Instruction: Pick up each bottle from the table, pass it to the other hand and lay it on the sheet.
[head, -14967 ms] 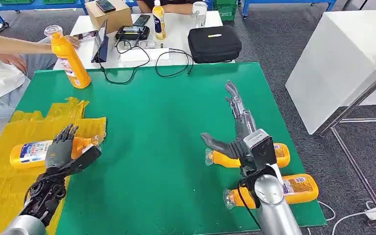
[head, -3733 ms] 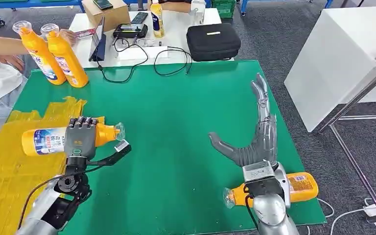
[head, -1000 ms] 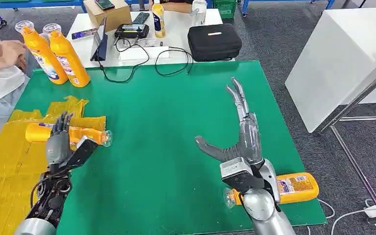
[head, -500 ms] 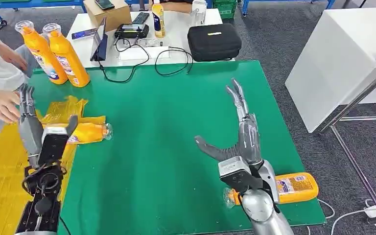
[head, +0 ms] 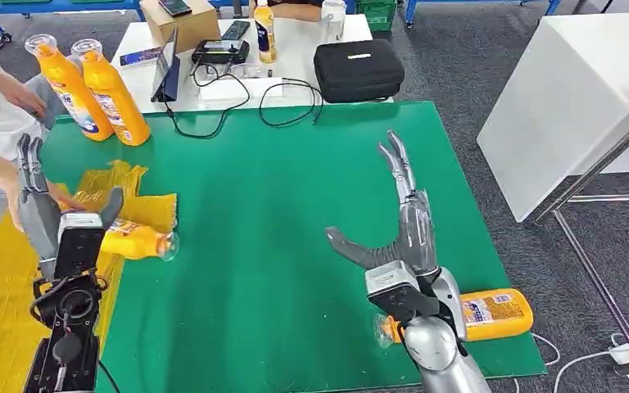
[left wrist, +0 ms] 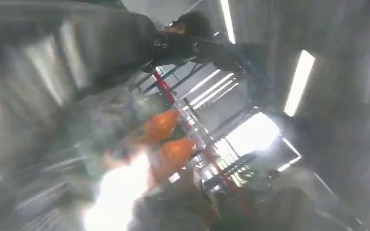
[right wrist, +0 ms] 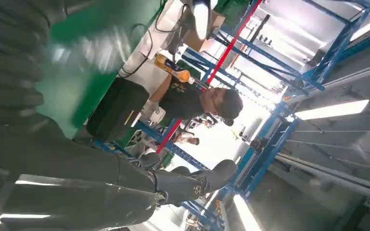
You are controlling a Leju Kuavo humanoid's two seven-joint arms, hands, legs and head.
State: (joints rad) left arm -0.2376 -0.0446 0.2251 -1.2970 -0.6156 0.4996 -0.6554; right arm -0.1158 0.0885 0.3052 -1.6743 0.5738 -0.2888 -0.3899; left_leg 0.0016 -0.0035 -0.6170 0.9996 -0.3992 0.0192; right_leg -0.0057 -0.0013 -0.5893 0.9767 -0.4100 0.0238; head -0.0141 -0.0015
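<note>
An orange bottle (head: 137, 241) lies on its side at the edge of the yellow sheet (head: 0, 303), its cap end over the green table (head: 262, 205). My left hand (head: 47, 214) stands beside it, fingers pointing up and apart, holding nothing. A person's hand (head: 0, 168) reaches in from the left behind my left hand, toward the bottle's base. My right hand (head: 401, 233) hovers open over the table's right half. Behind my right forearm, another orange bottle (head: 491, 313) lies near the front right corner.
Two orange bottles (head: 61, 86) (head: 115, 98) stand upright at the table's back left corner. Behind the green table, a white table (head: 295, 57) carries a black case (head: 358, 71), cables, a box and a small bottle. A white block (head: 565, 98) stands to the right.
My left hand has risen from the bottle and turned its fingers upward. The bottle now lies at the sheet's edge, a little nearer. A person's hand has reached in from the left.
</note>
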